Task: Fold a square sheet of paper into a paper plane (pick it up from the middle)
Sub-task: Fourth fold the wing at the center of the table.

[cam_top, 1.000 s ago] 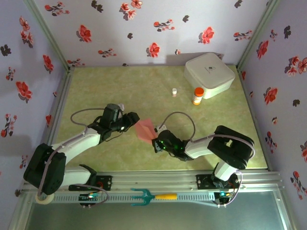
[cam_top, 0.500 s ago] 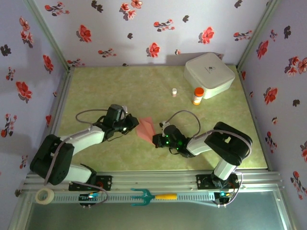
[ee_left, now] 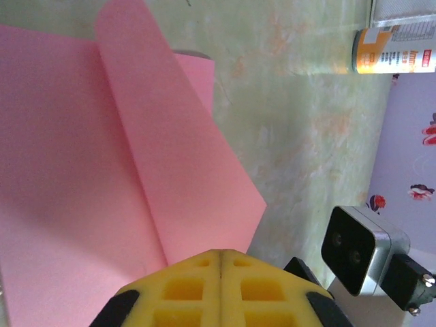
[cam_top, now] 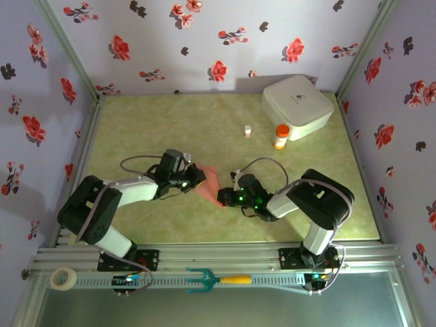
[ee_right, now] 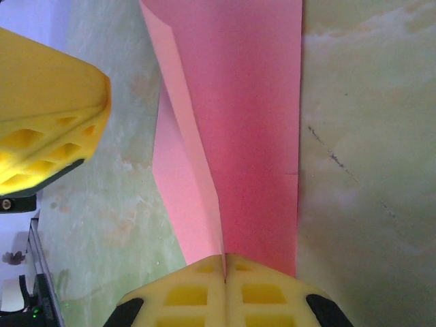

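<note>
Left jaws now above paper (cam_top: 210,181); overhead, fork (cam_top: 201,278).

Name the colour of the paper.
The paper is plain salmon pink, with no marks; it shows best in the left wrist view.

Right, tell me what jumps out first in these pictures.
The salmon-pink paper stands out at mid-table, partly folded, with the right jaws shut on it and the left jaws shut above it. In the far right corner sits a white rounded box, an orange-capped bottle beside it.
</note>
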Action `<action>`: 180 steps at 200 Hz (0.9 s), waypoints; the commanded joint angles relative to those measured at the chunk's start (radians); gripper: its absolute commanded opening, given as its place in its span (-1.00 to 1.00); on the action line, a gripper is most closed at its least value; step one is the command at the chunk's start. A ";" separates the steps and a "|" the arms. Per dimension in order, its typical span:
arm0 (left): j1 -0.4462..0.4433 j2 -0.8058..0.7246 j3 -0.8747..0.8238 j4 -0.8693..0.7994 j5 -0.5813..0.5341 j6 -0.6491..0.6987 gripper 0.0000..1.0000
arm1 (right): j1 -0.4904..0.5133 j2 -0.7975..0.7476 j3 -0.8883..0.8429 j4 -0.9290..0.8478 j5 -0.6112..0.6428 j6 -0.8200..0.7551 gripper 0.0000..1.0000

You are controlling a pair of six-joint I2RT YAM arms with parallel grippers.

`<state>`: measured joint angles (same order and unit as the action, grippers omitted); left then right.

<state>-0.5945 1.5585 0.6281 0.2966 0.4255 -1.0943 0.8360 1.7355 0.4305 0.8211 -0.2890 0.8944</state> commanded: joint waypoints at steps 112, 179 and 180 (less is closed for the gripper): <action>-0.025 0.161 0.056 0.118 0.014 -0.032 -0.95 | -0.058 0.077 0.022 -0.063 -0.112 0.107 -0.86; -0.025 0.191 0.072 0.102 0.016 -0.027 -0.94 | -0.058 0.060 0.044 -0.144 -0.109 0.103 -0.81; -0.025 0.191 0.072 0.102 0.015 -0.026 -0.94 | -0.058 0.060 0.044 -0.143 -0.110 0.103 -0.81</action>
<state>-0.6128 1.7309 0.6758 0.3920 0.4419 -1.1202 0.7761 1.7657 0.4576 0.8070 -0.4248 0.9974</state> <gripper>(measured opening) 0.061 0.093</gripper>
